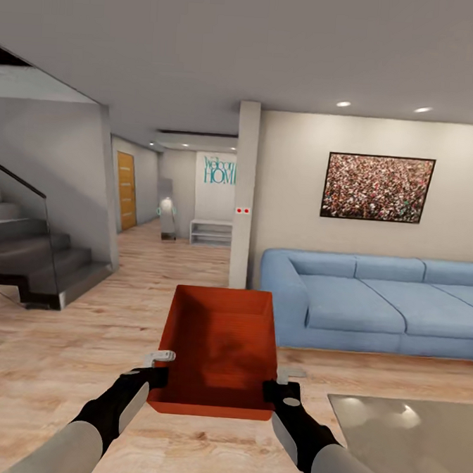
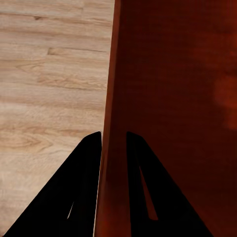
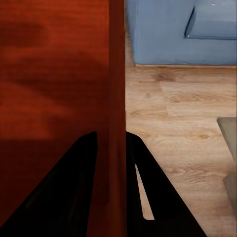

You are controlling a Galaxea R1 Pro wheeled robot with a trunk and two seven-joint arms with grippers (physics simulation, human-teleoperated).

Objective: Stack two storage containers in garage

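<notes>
We hold one storage container [image 1: 218,348] above light wood plank floor [image 1: 59,351] in the living room, left gripper [image 1: 157,376] and right gripper [image 1: 276,389] each clamped on a side wall; blue sofa [image 1: 373,302] beyond.

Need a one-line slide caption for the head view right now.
Both grippers, left and right, clamp opposite walls of a red-orange storage container, held above the wood floor beside the blue sofa.

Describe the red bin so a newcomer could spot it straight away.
Start at the long blue sofa against the wall under the framed picture. Left of it, over the wood floor, an open red-orange storage container is held up between the left gripper and right gripper. It is the one red, lidless box here.
</notes>
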